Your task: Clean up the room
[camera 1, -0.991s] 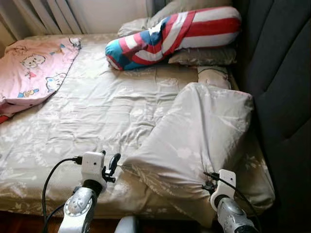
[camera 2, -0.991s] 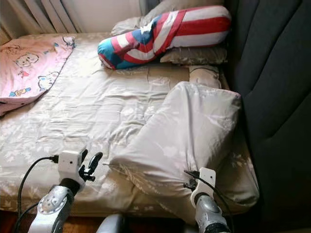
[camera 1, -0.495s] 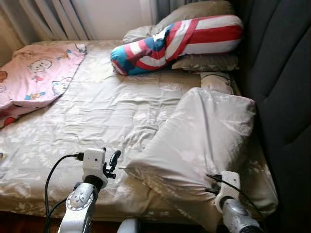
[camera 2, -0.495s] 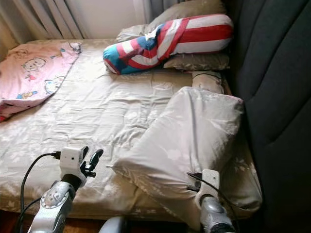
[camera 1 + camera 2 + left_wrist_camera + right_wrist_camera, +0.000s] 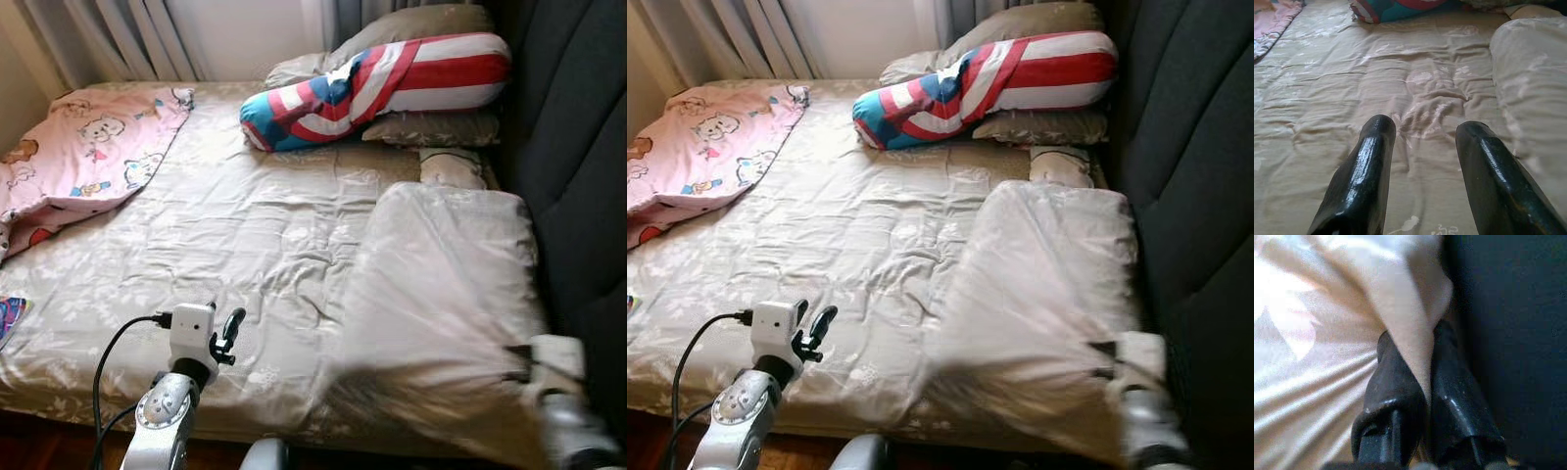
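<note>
From the head cameras, a beige pillow (image 5: 441,294) lies on the bed (image 5: 225,235) against the dark headboard (image 5: 578,166), its near end blurred. The right pincer (image 5: 1117,362) is at the pillow's near corner, blurred. The left pincer (image 5: 227,333) hovers over the near edge of the bed. A striped bolster (image 5: 377,78) rests on grey pillows (image 5: 431,127) at the far end, and a pink blanket (image 5: 83,157) lies at the far left.

In the left wrist view, the left pincer's fingers (image 5: 1369,161) stand apart over the wrinkled sheet, holding nothing.

In the right wrist view, the right pincer (image 5: 1422,377) is clamped on a fold of the pillow's fabric, beside the headboard.
</note>
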`<state>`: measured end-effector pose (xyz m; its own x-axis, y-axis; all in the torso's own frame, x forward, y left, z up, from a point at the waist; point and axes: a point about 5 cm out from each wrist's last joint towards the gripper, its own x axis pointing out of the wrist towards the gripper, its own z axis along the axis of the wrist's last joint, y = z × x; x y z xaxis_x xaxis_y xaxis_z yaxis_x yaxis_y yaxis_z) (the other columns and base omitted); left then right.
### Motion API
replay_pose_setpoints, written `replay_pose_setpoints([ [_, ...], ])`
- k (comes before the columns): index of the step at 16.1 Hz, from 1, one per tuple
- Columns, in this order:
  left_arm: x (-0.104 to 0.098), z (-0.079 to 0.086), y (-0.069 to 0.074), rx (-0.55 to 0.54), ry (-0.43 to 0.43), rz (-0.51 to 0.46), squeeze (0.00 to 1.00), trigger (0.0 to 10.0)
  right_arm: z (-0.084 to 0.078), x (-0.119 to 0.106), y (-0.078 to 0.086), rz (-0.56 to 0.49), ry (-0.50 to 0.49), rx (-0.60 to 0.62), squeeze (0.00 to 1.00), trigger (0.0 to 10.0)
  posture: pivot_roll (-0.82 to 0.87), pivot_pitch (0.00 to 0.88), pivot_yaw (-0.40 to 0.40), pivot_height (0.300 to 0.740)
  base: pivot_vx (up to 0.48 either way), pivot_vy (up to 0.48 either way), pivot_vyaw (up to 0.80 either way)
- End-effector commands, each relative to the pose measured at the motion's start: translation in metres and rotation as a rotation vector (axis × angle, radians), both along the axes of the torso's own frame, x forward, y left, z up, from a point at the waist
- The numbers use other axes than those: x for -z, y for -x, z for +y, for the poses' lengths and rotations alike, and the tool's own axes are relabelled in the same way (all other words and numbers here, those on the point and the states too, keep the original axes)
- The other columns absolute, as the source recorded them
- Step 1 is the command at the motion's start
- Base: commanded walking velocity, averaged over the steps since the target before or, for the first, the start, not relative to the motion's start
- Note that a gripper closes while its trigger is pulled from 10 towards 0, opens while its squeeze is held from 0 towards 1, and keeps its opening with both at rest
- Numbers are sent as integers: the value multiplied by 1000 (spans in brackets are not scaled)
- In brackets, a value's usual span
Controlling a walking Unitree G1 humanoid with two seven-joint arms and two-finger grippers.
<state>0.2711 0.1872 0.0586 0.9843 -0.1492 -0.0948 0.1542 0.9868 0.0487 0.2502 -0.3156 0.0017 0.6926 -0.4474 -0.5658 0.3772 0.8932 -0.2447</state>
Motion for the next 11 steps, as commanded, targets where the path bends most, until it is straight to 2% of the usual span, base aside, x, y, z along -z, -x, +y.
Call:
replay_pose_setpoints([
  [1, 5, 5, 3, -2, -21, 15, 0, 10000, -19, -17, -4, -55, 69, 76, 0, 0, -5, 65, 44, 666, 0, 0, 0],
  [3, 5, 6, 1, -14, -19, 12, 0, 10000, -29, -23, -2, -43, 123, 113, 0, 0, -3, 66, 43, 666, 0, 0, 0],
  [9, 5, 9, 3, -20, -26, 12, 0, 10000, -28, -27, -6, -50, 172, 137, 0, 0, 2, 73, 47, 666, 0, 0, 0],
  [10, 6, 10, 3, -32, -26, 14, 0, 10000, -28, -27, -6, -29, 234, 143, 0, 1765, 2, 73, 47, 666, 0, 0, 0],
  [11, 6, 10, 4, -37, -24, 14, 0, 10000, -29, -28, -5, -36, 249, 161, 0, 6941, 7, 75, 47, 666, 0, 0, 0],
])
